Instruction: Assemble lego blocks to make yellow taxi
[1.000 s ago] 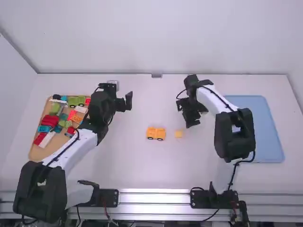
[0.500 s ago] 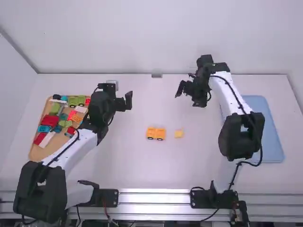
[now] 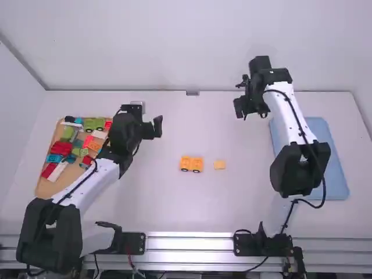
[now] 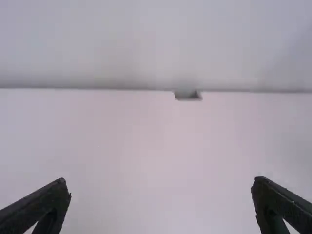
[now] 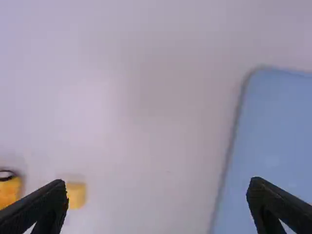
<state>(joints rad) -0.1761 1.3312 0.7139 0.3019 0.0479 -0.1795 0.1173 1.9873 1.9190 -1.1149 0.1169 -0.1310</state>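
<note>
In the high view a yellow wheeled base with blocks (image 3: 191, 164) stands mid-table, and a small yellow block (image 3: 220, 165) lies just right of it, apart. My left gripper (image 3: 157, 127) hangs up and left of them; in its wrist view the left gripper (image 4: 161, 187) is wide open and holds nothing. Far up and right of the yellow pieces is my right gripper (image 3: 251, 109). Its wrist view shows the right gripper (image 5: 157, 187) spread open, with the small yellow block (image 5: 76, 195) and part of the wheeled base (image 5: 9, 191) at lower left.
A wooden tray (image 3: 43, 187) of mixed red, green, blue, white and orange blocks sits on the left. On the right lies a blue tray (image 3: 333, 168), partly under the right arm. The back wall (image 3: 192, 46) rises behind the table.
The right arm has moved away from the small yellow block, toward the table's back and to the right. The left arm and the yellow pieces stayed where they were.
</note>
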